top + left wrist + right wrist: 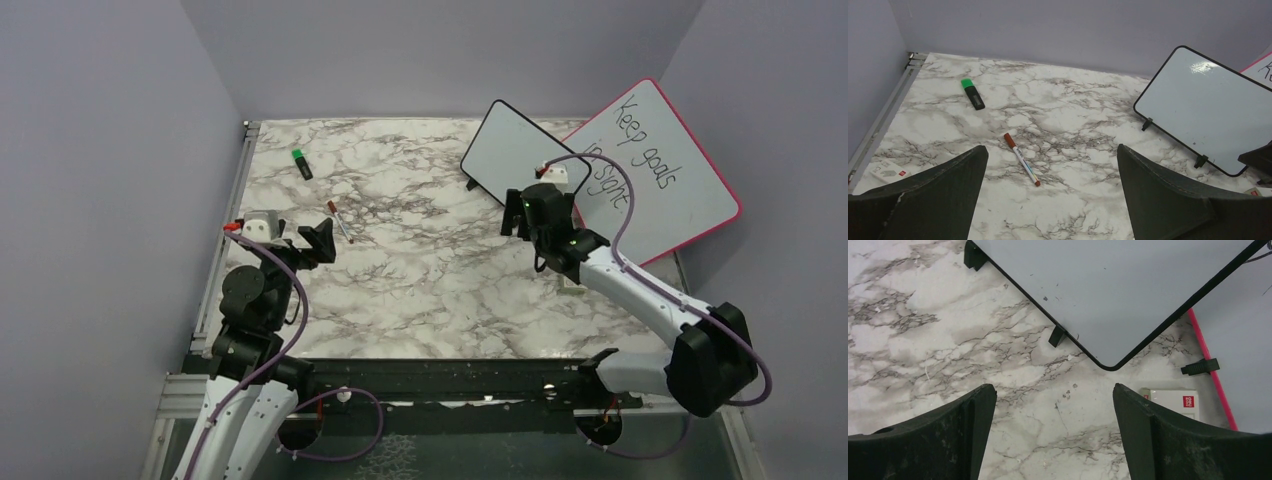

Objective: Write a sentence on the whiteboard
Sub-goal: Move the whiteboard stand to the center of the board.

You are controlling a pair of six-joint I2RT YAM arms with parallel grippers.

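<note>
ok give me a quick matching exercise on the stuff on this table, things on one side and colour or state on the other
Column one:
1. whiteboard
2. pink-framed board
3. highlighter
4. thin pen

Column two:
A. green cap, black body
B. black handwriting on it
C. black frame, no words on it
D. red-brown cap, pale barrel

Pairs: 1-C, 2-B, 3-A, 4-D

Black handwriting on the pink-framed board reads "Keep goals in sight", set in two slanted lines. A small white box carries a red label, its letters too small to read.
</note>
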